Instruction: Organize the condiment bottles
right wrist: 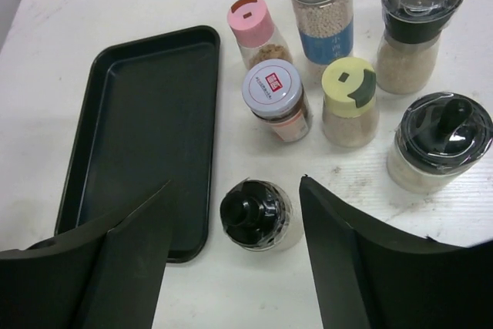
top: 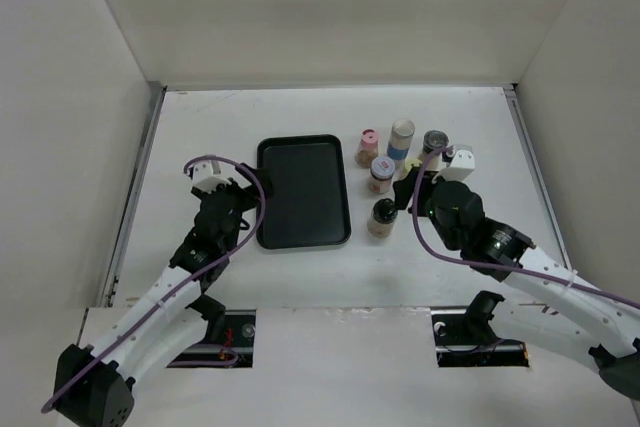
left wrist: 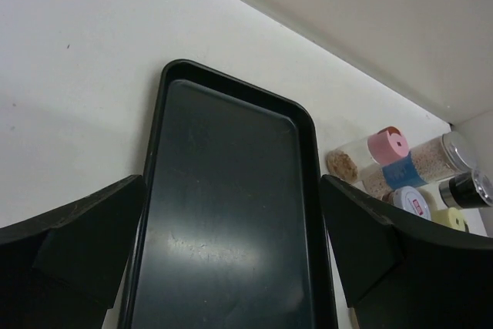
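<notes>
Now the right pincer [right wrist: 235,186] gapes empty above the near black-capped bottle [right wrist: 256,217]; probably light, rigid, slick, breakable; best gripped around its body, below the cap.

A flat black tray [top: 303,192] lies on the white table [top: 200,127], a little left of its middle, with its long sides running from near to far. The tray [right wrist: 139,121] is rectangular with rounded corners and a low raised rim, and its glossy floor [left wrist: 223,213] shows faint scuffs and a soft sheen of reflected light. Plain pale walls close the table in on the left [top: 60,97], the far side [top: 330,7] and the right [top: 590,97].
</notes>
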Robot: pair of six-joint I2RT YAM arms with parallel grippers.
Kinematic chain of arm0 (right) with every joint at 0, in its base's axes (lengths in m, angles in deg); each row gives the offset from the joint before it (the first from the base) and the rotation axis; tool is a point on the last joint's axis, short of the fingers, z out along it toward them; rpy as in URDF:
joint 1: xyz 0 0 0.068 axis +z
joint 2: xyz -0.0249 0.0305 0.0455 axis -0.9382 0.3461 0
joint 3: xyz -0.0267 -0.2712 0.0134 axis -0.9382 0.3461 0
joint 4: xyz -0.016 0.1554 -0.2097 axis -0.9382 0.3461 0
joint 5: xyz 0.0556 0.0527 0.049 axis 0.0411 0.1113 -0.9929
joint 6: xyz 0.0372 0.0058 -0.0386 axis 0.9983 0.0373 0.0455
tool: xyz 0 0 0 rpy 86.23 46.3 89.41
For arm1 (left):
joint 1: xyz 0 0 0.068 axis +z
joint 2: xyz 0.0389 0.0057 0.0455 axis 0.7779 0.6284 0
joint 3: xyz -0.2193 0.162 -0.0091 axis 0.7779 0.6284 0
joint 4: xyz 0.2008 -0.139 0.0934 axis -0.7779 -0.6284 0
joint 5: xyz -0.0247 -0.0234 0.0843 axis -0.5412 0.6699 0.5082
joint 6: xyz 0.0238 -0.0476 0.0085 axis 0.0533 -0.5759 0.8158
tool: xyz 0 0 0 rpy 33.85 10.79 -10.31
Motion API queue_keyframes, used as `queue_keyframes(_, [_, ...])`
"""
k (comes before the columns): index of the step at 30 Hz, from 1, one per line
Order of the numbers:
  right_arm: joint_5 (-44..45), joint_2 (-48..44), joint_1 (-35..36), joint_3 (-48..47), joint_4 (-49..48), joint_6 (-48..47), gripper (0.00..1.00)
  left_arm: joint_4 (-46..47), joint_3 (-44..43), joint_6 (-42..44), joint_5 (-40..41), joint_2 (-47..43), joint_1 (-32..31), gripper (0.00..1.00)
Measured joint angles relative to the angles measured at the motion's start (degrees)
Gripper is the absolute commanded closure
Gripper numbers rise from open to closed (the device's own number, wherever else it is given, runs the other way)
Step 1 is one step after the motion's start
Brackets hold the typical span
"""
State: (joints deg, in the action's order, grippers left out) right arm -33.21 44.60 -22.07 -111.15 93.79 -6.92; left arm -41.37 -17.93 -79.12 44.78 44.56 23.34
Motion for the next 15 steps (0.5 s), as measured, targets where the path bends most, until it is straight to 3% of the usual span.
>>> queue_keyframes(3, [-0.02, -0.04, 0.0, 0.04, -0.35, -0.76, 0.4, 0.85, 2.25, 0.09, -0.48, -3.21, 0.0, 0.0])
queue_keyframes(4, [-0.04, -0.07, 0.0, 0.04, -0.48, -1.07, 0.49, 1.22, 2.67, 0.13, -0.57, -4.2, -0.02, 0.0])
queue_keyframes(6, [-0.24, -0.07, 0.0, 0.0, -0.35, -1.75, 0.88, 2.45, 3.37, 0.35, -0.63, -6.03, 0.0, 0.0])
queue_keyframes(7, [-0.42, -0.07, 0.0, -0.02, -0.22, -1.97, 0.96, 2.97, 3.58, 0.35, -0.61, -6.69, 0.11, 0.0])
queue_keyframes(8, [-0.46, -0.02, 0.0, -0.11, 0.02, -2.03, 0.98, 3.48, 3.8, 0.33, -0.59, -7.15, 0.26, 0.0])
queue_keyframes(10, [-0.46, 0.46, 0.02, -0.7, 1.33, -1.92, 0.95, 4.31, 4.74, 0.22, -0.2, -8.44, 0.81, 0.0])
queue_keyframes(11, [-0.44, 1.03, 0.02, -1.31, 2.4, -1.88, 0.9, 4.42, 5.44, 0.02, 0.2, -9.38, 1.27, 0.0])
queue_keyframes(12, [-0.44, 1.62, 0.02, -1.88, 3.19, -1.68, 0.82, 4.33, 6.29, -0.2, 0.61, -10.56, 1.9, 0.0])
queue_keyframes(15, [-0.37, 3.21, 0.04, -2.62, 5.66, -0.9, 0.46, 3.67, 7.89, -1.42, 1.62, -13.33, 3.87, 0.0])
